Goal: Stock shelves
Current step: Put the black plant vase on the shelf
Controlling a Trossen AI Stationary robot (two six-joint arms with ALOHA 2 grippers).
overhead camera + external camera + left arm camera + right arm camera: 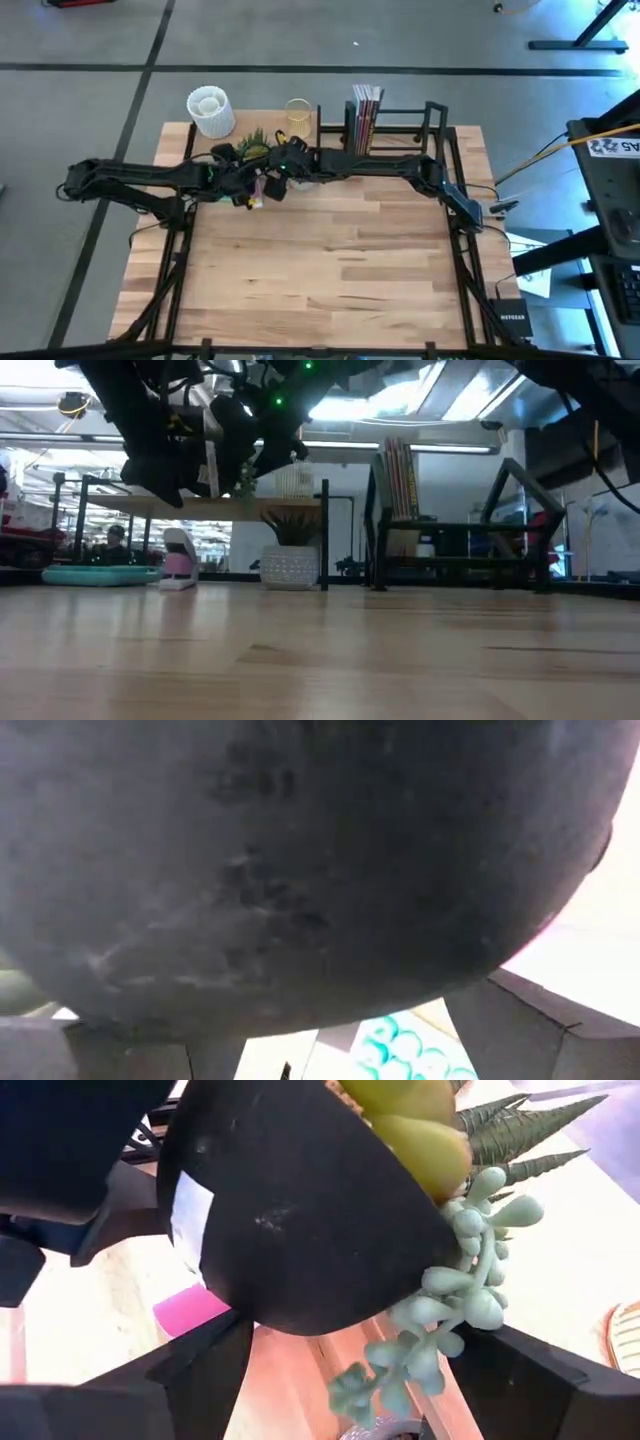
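Observation:
A black pot (300,1220) with a green succulent (450,1310) hangs tilted above the far middle of the table. My left gripper (250,185) is shut on it, and the pot's dark wall (300,870) fills the left wrist view. My right gripper (283,165) stands open. Its fingers are on either side of the pot's lower end and the trailing succulent; whether they touch it I cannot tell. Behind stand the shelves: the light-wood board (200,508) on black legs and the black bar rack (450,540). My left gripper has the black pot's round wall (330,1000) between its two fingers (540,1020), one on each side. The pot reaches far back toward the wrist. It hangs clear of the table and tilted, the plant pointing away from my left arm.
Books (365,118) stand upright in the black rack. A white ribbed pot (210,110) and a yellowish cup (297,115) stand at the far edge. Under the wood board sit a white pot with a spiky plant (288,565) and a pink-and-white object (178,565). Bare wood lies near.

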